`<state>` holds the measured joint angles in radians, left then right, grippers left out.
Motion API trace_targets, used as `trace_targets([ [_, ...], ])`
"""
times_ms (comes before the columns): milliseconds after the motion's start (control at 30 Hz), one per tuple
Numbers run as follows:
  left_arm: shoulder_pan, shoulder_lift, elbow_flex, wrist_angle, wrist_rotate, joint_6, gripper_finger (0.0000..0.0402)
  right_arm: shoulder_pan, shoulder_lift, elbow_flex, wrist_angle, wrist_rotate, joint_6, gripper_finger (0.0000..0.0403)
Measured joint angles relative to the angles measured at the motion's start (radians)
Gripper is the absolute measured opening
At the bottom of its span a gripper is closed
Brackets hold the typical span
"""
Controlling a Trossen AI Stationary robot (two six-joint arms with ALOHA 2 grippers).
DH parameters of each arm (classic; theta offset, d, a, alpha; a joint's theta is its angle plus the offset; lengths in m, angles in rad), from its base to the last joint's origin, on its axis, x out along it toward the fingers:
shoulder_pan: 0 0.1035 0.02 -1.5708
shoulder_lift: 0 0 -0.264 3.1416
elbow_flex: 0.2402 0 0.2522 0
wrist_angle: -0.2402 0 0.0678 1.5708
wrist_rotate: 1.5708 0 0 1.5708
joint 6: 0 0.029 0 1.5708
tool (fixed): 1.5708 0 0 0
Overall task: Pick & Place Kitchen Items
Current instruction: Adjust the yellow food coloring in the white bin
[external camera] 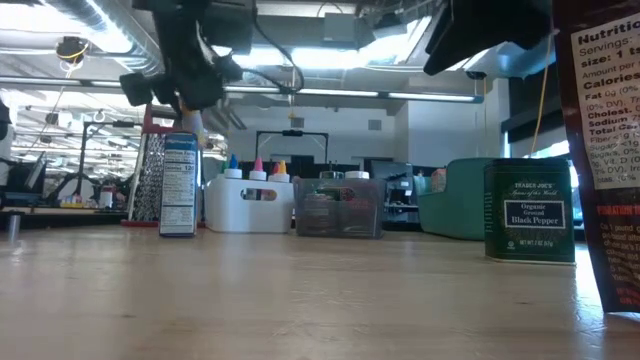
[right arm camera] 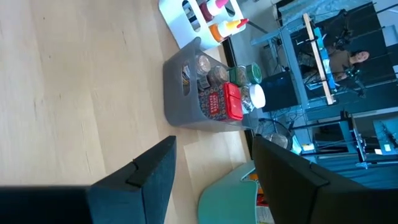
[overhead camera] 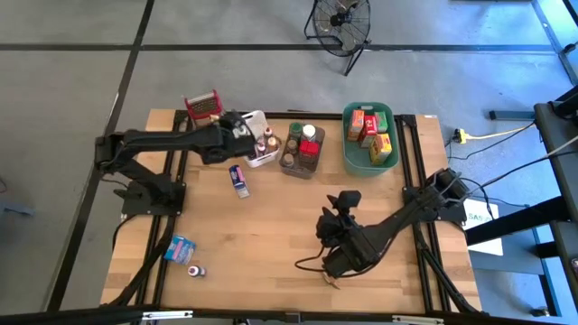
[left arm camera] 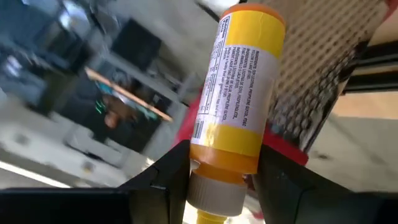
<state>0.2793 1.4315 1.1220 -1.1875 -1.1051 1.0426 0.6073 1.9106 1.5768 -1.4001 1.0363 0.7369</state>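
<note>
Left pincer (left arm camera: pixel 214 180) grips a yellow bottle (left arm camera: pixel 239 93) beside the white tub (overhead camera: pixel 256 137); right pincer (right arm camera: pixel 211 165) hangs open and empty over the table (overhead camera: pixel 271 235).

The bottle is clamped near its cap end, by the red-topped mesh grater (overhead camera: pixel 203 106), seemingly clear of the tub. Other items: jars in the grey caddy (overhead camera: pixel 302 150), boxes in the green tub (overhead camera: pixel 369 137), a blue-white box (overhead camera: pixel 237 179) standing on the table, a blue packet (overhead camera: pixel 181 248) and small bottle (overhead camera: pixel 194 270) near the front left, and a black pepper tin (external camera: pixel 529 211) standing upright.
</note>
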Motion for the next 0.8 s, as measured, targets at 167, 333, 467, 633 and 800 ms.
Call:
trace_targets([
  [167, -0.039, 0.026, -0.045, 0.102, -0.013, 0.129, 0.0143, -0.015, 0.0, 0.0, 0.031, 0.02, -0.019, 0.0213],
  [333, -0.052, 0.066, -0.049, 0.198, -0.042, 0.174, 0.0143, -0.031, 0.0, 0.0, 0.037, 0.036, -0.023, 0.0213],
  [467, -0.052, 0.089, -0.049, 0.207, -0.005, 0.184, 0.0143, -0.033, 0.0, 0.0, 0.036, 0.036, -0.023, 0.0213],
  [633, -0.071, 0.096, -0.049, 0.228, 0.0, 0.178, 0.0143, -0.03, 0.0, 0.0, 0.036, 0.03, -0.023, 0.0213],
  [800, -0.1, 0.096, -0.052, 0.255, 0.032, 0.185, 0.0143, -0.03, 0.0, 0.0, 0.036, 0.025, -0.023, 0.0213],
])
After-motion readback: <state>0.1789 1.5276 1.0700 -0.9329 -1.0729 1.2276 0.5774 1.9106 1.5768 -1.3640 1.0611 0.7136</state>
